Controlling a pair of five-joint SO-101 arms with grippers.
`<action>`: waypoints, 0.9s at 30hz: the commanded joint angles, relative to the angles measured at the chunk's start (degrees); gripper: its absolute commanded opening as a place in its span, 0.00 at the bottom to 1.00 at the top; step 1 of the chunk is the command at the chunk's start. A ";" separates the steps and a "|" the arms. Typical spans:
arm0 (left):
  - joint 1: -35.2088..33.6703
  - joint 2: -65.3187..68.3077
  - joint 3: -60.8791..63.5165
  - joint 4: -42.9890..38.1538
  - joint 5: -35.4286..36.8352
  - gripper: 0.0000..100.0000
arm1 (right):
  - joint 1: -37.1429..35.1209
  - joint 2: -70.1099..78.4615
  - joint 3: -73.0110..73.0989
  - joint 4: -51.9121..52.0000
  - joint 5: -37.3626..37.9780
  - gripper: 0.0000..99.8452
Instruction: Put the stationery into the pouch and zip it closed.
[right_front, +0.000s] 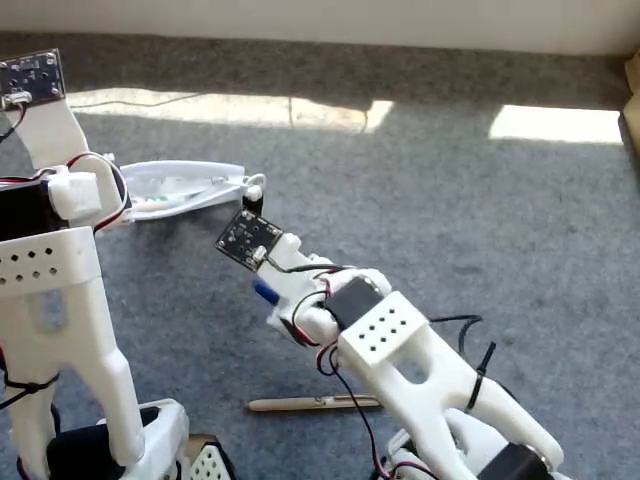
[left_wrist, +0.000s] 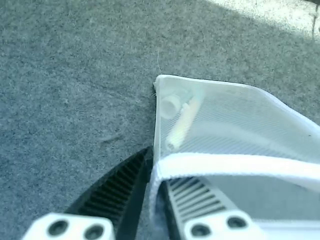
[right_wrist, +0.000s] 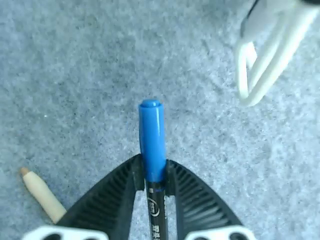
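A clear mesh pouch (right_front: 190, 188) with a white zipper band lies on the grey carpet at the left. My left gripper (left_wrist: 154, 172) is shut on the pouch's (left_wrist: 225, 130) white edge band. Inside the pouch lie a pale stick (left_wrist: 181, 125) and a small white round piece (left_wrist: 169, 104). My right gripper (right_wrist: 151, 170) is shut on a blue-capped pen (right_wrist: 151, 135), which it holds above the carpet a short way from the pouch's end (right_wrist: 265, 55). In the high view this pen (right_front: 264, 292) shows just under the right wrist. A beige pencil (right_front: 315, 403) lies on the carpet near the right arm's base.
Grey carpet (right_front: 480, 220) covers the floor, with sunlit patches along the far side. The beige pencil (right_wrist: 42, 195) lies well apart from my right gripper's fingers. The left arm's white frame (right_front: 60, 300) stands at the near left.
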 joint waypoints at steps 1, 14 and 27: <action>-0.66 -1.36 -1.45 -0.79 0.09 0.02 | 0.92 -6.29 -1.27 0.40 0.26 0.02; -0.66 -1.36 -1.45 -0.97 0.09 0.02 | 0.57 -20.79 -6.37 0.31 -5.80 0.02; -0.57 -1.36 -1.45 -0.97 0.09 0.02 | -4.00 -22.29 -19.65 -0.48 -13.10 0.02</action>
